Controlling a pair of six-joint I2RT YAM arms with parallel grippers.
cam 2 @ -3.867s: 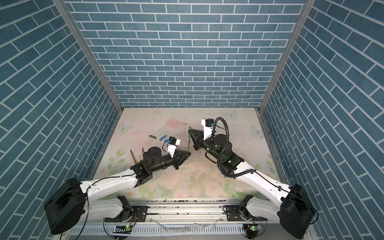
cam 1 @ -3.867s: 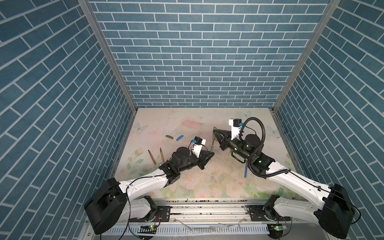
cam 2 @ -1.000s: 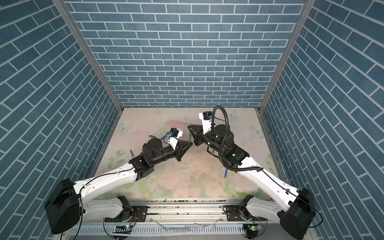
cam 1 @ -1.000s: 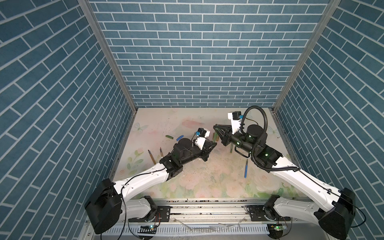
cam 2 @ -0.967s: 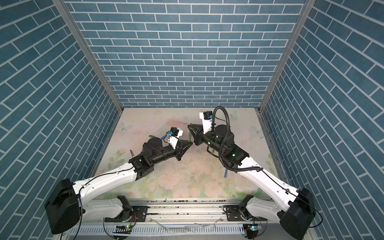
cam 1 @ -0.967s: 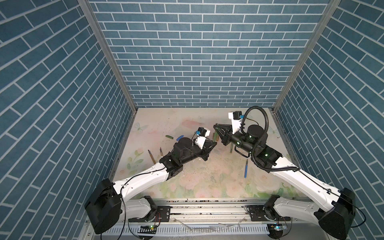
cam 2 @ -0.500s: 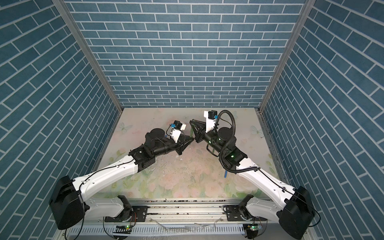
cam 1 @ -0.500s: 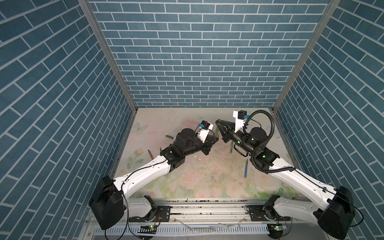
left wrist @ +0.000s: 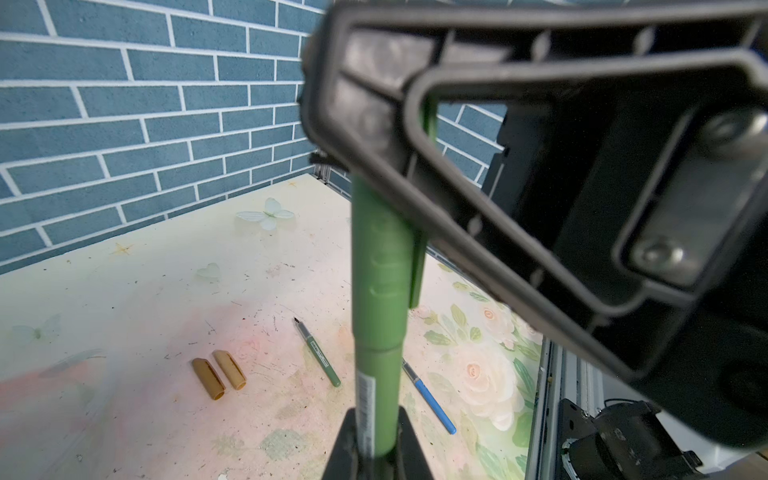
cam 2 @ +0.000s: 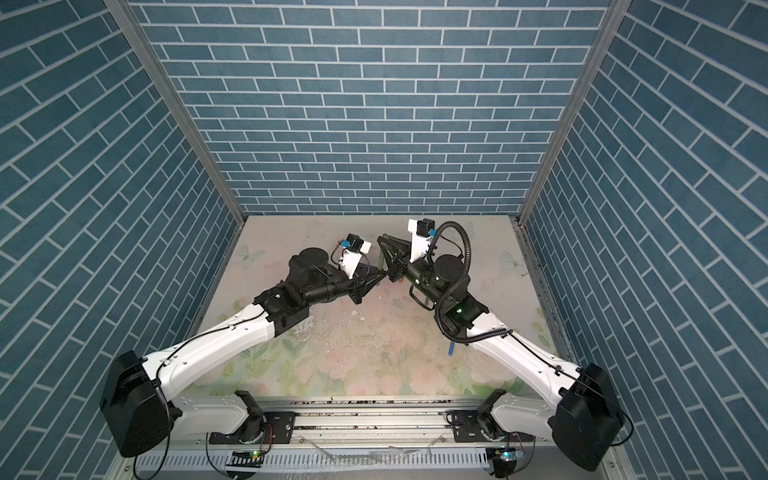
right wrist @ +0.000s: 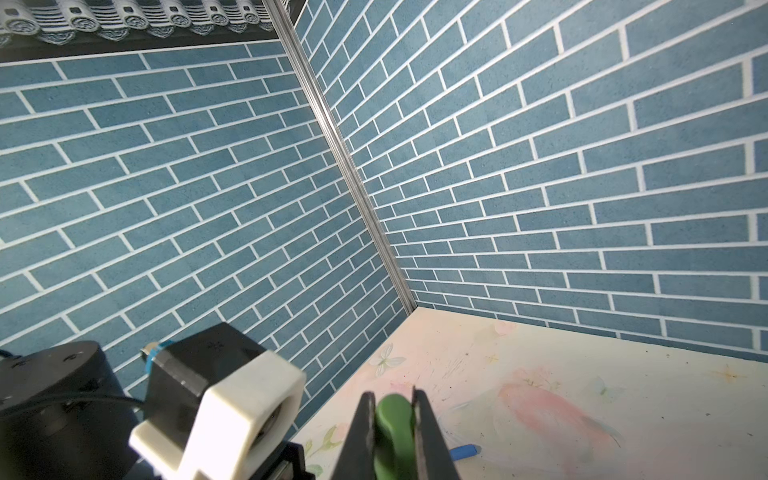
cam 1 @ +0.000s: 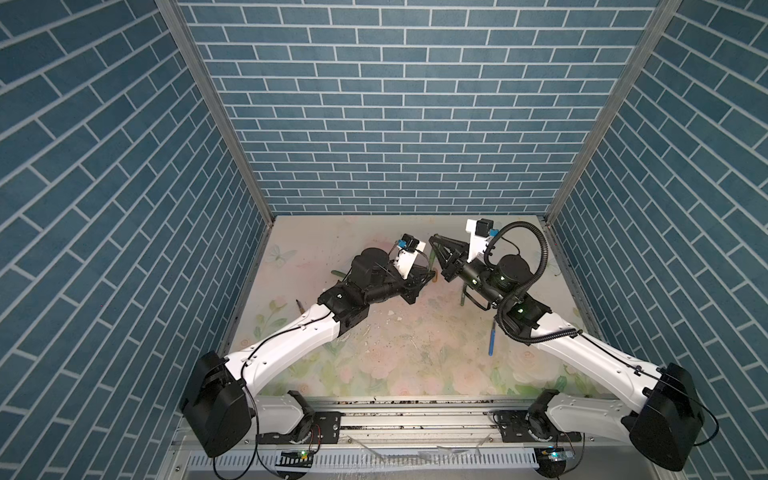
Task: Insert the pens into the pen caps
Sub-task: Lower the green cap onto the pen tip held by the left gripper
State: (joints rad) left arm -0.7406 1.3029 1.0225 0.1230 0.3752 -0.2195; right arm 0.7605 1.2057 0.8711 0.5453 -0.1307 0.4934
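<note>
Both arms have advanced toward the upper centre of both top views. There the left gripper (left wrist: 378, 413) clamps the green pen (left wrist: 376, 380) above the desk (left wrist: 124, 291); the right gripper (right wrist: 393, 399) clamps the green cap (right wrist: 392, 436), fitted over the pen.

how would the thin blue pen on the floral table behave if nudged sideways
The thin blue pen looks round and slim, so it would probably roll on the flat floral table. It appears rigid and light, so a small push should move it.

green pen (left wrist: 376, 407) seated in green cap (left wrist: 380, 266), both held aloft.
</note>
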